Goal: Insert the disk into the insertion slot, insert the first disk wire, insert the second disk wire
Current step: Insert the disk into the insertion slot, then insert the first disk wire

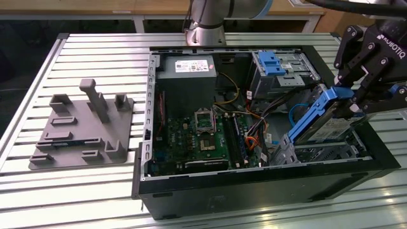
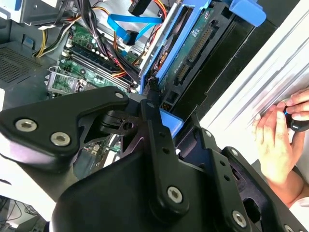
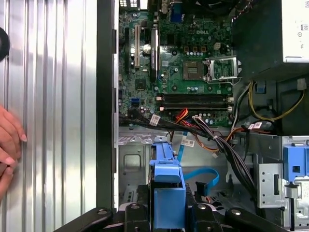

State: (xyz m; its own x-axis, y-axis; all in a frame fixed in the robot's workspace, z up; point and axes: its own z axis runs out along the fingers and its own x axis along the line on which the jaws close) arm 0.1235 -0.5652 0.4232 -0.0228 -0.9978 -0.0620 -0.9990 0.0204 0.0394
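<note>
Alignment between disk and slot is what the work turns on. The disk (image 1: 330, 125), a hard drive in a blue carrier, hangs tilted over the insertion slot (image 1: 327, 153). That slot is the grey perforated drive cage in the corner of the computer case (image 1: 254, 191) at the exterior view's right. The disk's long axis slopes from the tool (image 1: 355, 102) down and toward the exterior view's left. Its lower end sits at or just above the cage's opening, while its upper end is raised well clear. Whether the lower edge touches the cage I cannot tell.

The tool is closed on the carrier's upper end, pinching the blue plastic from both sides, as seen in both wrist views. The slot therefore lies below the tool, along the disk's own slope.

The second disk wire (image 3: 203, 176), a flat blue cable, lies loose inside the case just beside the cage, and I judge it unplugged. The first disk wire (image 2: 161, 9), a bundle of red and orange strands, runs near it. A person's hand (image 2: 275, 140) rests on the table (image 1: 95, 191) beside the case.
</note>
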